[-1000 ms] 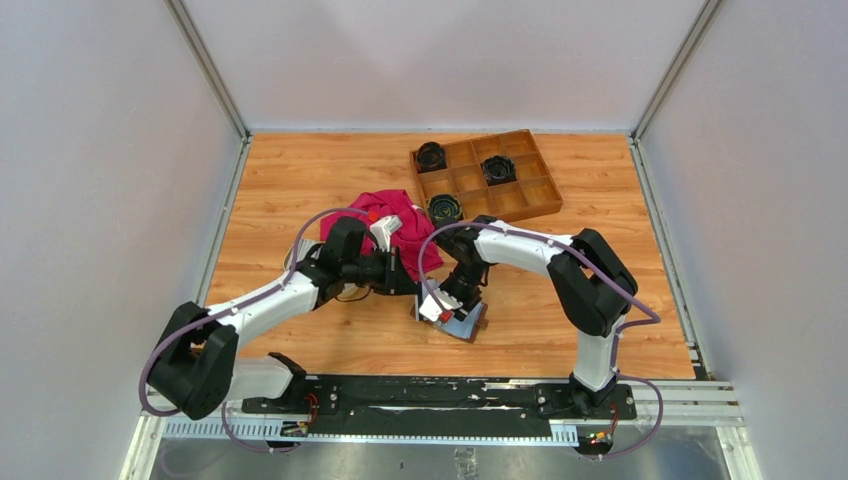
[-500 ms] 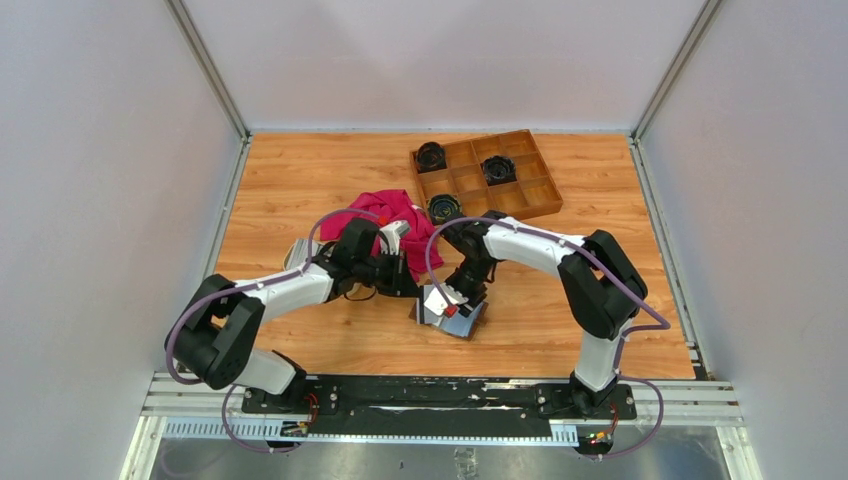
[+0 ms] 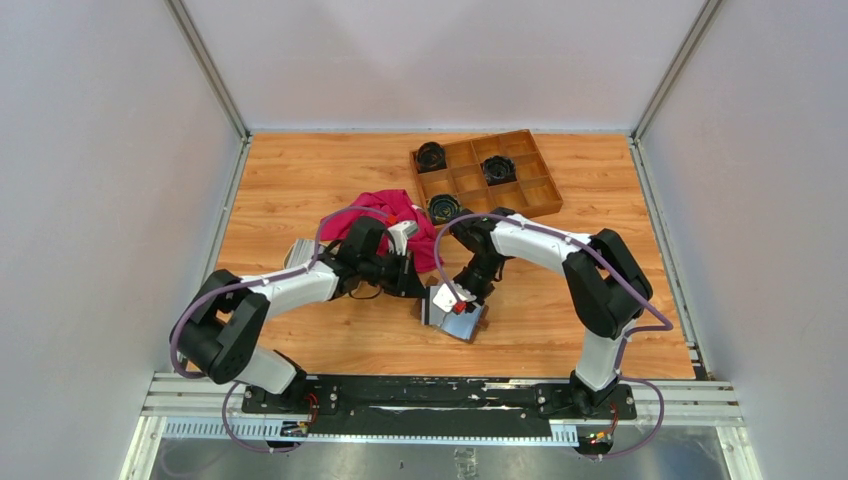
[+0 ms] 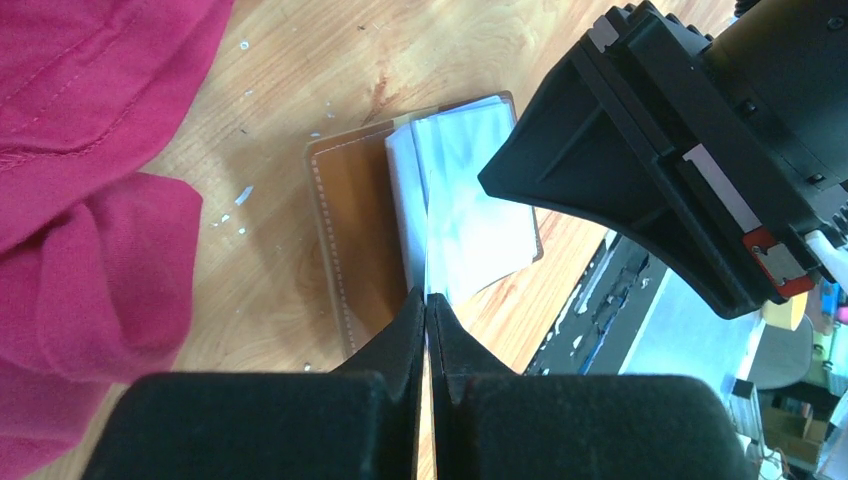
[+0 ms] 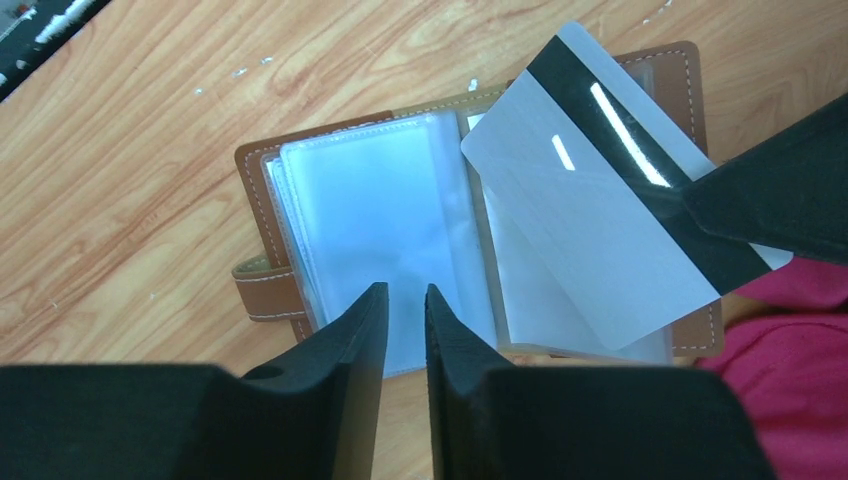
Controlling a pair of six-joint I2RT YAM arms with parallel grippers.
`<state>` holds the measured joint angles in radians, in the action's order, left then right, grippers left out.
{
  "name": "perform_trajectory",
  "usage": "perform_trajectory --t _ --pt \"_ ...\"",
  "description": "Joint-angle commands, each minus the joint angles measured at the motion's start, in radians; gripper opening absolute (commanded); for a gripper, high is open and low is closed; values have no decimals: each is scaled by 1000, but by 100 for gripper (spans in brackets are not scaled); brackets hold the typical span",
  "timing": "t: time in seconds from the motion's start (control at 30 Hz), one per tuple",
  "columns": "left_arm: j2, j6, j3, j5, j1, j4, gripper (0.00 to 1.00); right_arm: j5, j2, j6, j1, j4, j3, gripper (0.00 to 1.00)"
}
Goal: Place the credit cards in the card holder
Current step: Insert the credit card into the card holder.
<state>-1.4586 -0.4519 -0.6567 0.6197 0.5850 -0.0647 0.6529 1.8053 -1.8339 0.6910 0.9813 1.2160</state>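
Over on the left we've got a crumpled red cloth (image 3: 398, 205) lying on the wooden table (image 3: 300, 180), with the left arm stretched in front of it toward the middle. The left gripper (image 4: 427, 300) is pinched right down on one end of a credit card (image 5: 600, 230), a white one with a black stripe along its long edge. That card hangs tilted over the left half of the card holder (image 5: 450, 170); we honestly can't tell if it's touching the pocket there.

The holder lies flat and open on the table near the front middle, just in front of the cloth and between the two grippers. We can see its brown leather rim, its clear plastic sleeves (image 5: 360, 220) fanned out inside and its snap tab (image 5: 268, 290) poking off one side.

The right gripper (image 5: 406, 295) sits over the other half with its jaws only a sliver apart above the sleeves, and we can't make out anything clamped between them.

Further right and back there's a wooden compartment tray (image 3: 530, 197) with dark round things (image 3: 498, 168) in three of its sections.
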Motion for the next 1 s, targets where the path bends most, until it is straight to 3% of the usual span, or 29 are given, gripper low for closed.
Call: perform_trajectory --t 0.0,0.33,0.97 --pt "-27 26 -33 21 12 -23 0 36 -17 -41 -10 65 -23 20" --pt "-84 33 -73 44 13 -22 0 24 26 -47 -9 63 -35 16" --pt "-46 3 -80 97 12 -37 0 15 63 -52 -3 63 -36 15"
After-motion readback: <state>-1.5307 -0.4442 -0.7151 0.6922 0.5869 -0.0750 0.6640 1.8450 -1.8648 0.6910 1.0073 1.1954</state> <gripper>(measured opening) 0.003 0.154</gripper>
